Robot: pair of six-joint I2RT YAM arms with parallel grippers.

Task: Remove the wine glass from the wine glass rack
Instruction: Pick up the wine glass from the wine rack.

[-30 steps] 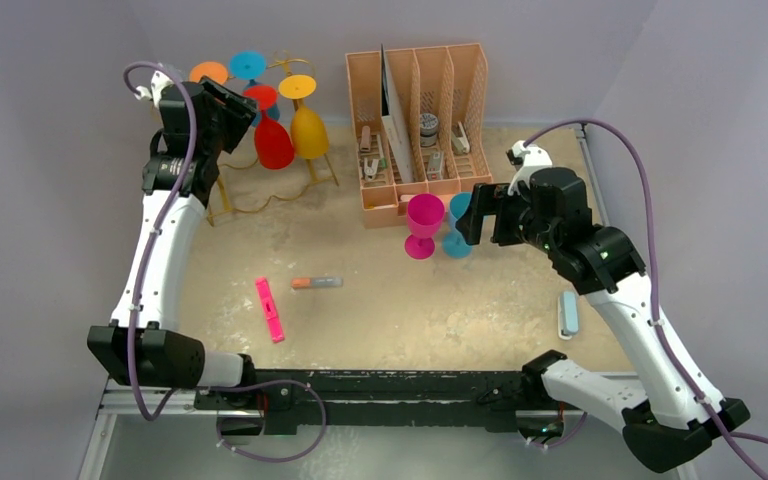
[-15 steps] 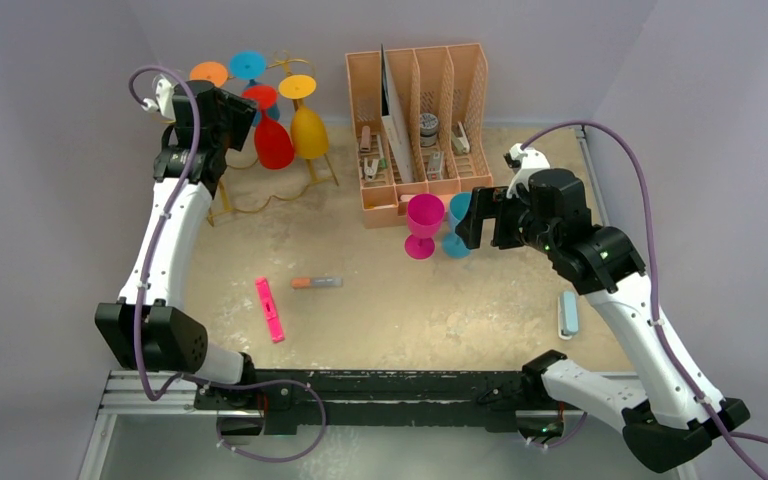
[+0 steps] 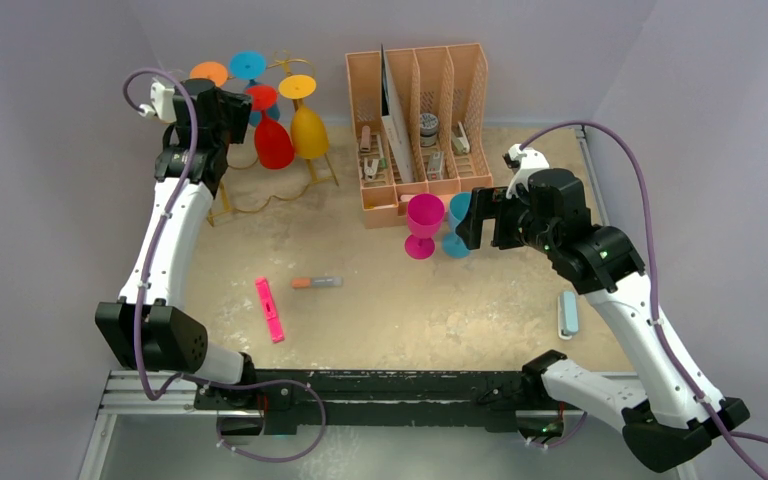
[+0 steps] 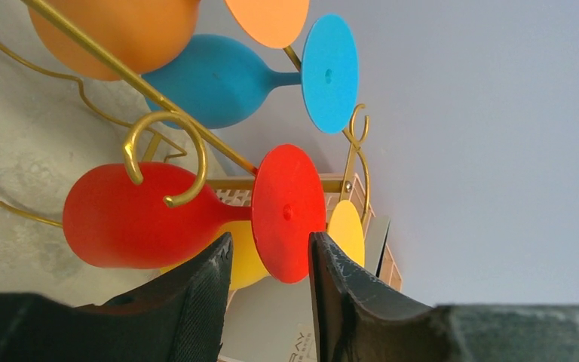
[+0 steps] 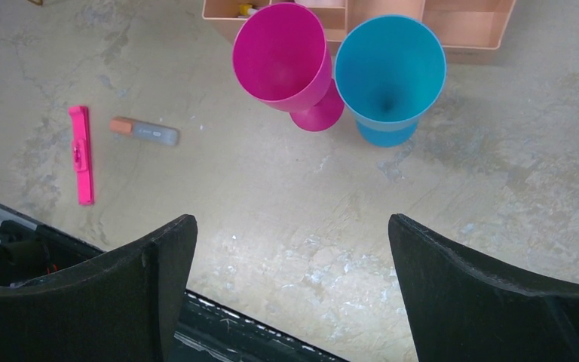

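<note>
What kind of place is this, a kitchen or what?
Probably a robot practice lab, not a kitchen: a left arm and a right arm stand at a worn table between plain grey walls, with bright glasses hanging on a gold rack.

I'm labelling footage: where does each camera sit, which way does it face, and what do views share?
Top external: above, behind the bases, looking down on the table; left arm and right arm show.
Left wrist: on the left arm, facing the red wine glass hanging on the wine glass rack; left tool at bottom.
Right wrist: looking down at the magenta wine glass and blue wine glass; right tool open.
Shared: top and right wrist show the pink highlighter.
</note>
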